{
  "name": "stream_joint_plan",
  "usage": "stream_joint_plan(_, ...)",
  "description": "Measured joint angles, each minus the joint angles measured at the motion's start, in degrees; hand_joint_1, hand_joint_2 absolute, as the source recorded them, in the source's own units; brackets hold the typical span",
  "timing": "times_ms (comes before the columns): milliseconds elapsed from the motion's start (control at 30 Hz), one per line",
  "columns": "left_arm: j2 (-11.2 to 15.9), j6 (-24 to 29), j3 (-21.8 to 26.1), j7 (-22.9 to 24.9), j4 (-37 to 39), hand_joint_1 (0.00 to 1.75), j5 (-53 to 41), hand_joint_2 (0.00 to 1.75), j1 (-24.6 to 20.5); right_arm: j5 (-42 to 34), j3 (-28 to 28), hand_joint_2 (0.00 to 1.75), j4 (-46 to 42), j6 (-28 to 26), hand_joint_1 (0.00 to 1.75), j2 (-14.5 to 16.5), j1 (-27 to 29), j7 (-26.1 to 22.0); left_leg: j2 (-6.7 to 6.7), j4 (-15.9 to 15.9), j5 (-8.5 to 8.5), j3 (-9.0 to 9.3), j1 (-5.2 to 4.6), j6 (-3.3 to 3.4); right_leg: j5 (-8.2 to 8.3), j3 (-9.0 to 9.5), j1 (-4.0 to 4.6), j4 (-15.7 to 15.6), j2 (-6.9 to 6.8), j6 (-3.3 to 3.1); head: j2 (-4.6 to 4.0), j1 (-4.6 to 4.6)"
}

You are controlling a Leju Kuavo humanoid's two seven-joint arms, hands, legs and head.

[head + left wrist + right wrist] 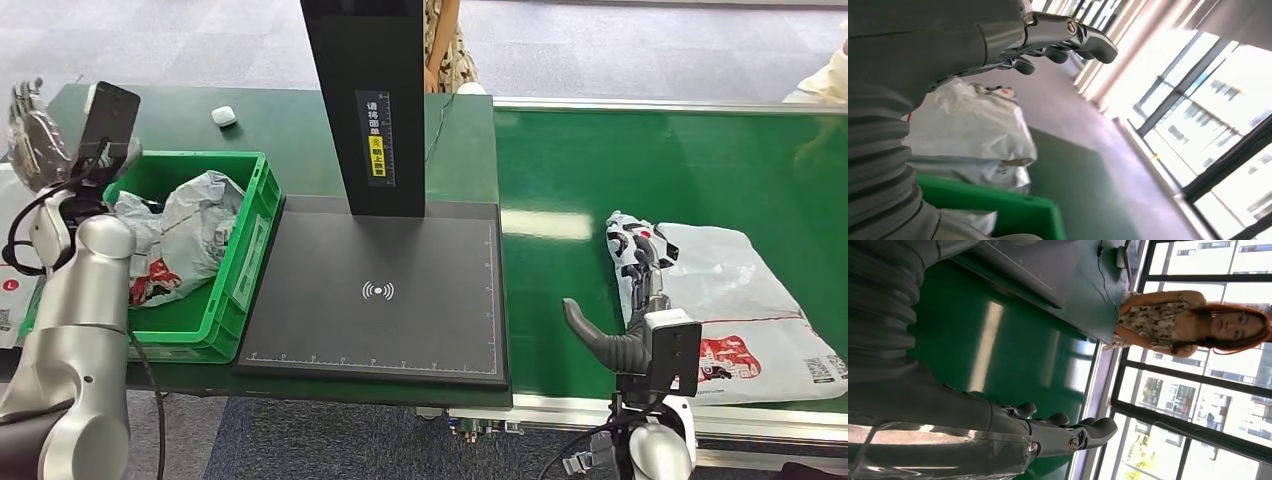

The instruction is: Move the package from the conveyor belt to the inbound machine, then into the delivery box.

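Right hand (640,262) resting on white package (735,305) on green belt (640,170), fingers (1083,432) spread, left hand (32,135) raised above green box (235,265), fingers open, empty.

Bright window daylight blows out both wrist views and streaks glare across the conveyor belt (560,225).

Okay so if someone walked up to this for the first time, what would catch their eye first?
Probably the tall black column rising from the dark scanning platform at the centre of the green table. Next, the white plastic package lying on the green conveyor belt to the right, with the right hand at its near edge. On the left, a bright green crate already holds crumpled grey bags.
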Motion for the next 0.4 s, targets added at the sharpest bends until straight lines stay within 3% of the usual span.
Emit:
stream_joint_plan(133,-1.7,4.8,-0.7,-4.9,-13.7,0.00,5.3,1.75,6.3,0.5,-0.2,1.75,-1.1,-0.1,0.00,0.0,0.4,0.0,0.00,0.0,-0.03,0.00,0.00,0.02,-0.03,0.00,0.00,0.0,0.00,0.01,0.00,-0.02)
stream_joint_plan(233,-2.8,3.9,-1.6,-10.4,-21.2,0.00,13.2,1.75,10.1,0.6,-0.3,1.75,-1.6,-0.1,0.00,0.0,0.6,0.0,-0.01,0.0,-0.03,0.01,0.00,0.02,-0.03,0.01,-0.01,0.0,-0.03,0.01,0.00,-0.02)
stream_joint_plan(300,-4.0,-2.8,-2.5,-16.5,-24.9,0.00,26.1,1.75,12.4,0.4,-0.3,1.75,-1.7,0.3,0.00,0.0,0.6,-0.2,-0.02,0.0,-0.03,0.01,-0.01,0.03,-0.03,0.03,-0.01,0.0,-0.04,0.02,0.00,-0.01)
stream_joint_plan(367,-5.4,-14.9,-3.5,-22.0,-26.9,0.00,45.0,1.75,14.6,0.3,-0.3,1.75,-1.6,1.2,0.00,-0.1,0.2,-0.4,-0.02,0.0,-0.03,0.01,-0.01,0.03,-0.02,0.05,-0.01,0.0,-0.04,0.03,0.00,-0.01)
stream_joint_plan(400,-5.8,-18.4,-3.7,-23.2,-27.2,0.00,50.2,1.75,15.1,0.3,-0.3,1.75,-1.5,1.5,0.00,-0.2,0.1,-0.5,-0.03,0.0,-0.03,0.01,-0.01,0.03,-0.02,0.06,-0.01,0.0,-0.04,0.03,0.00,-0.01)
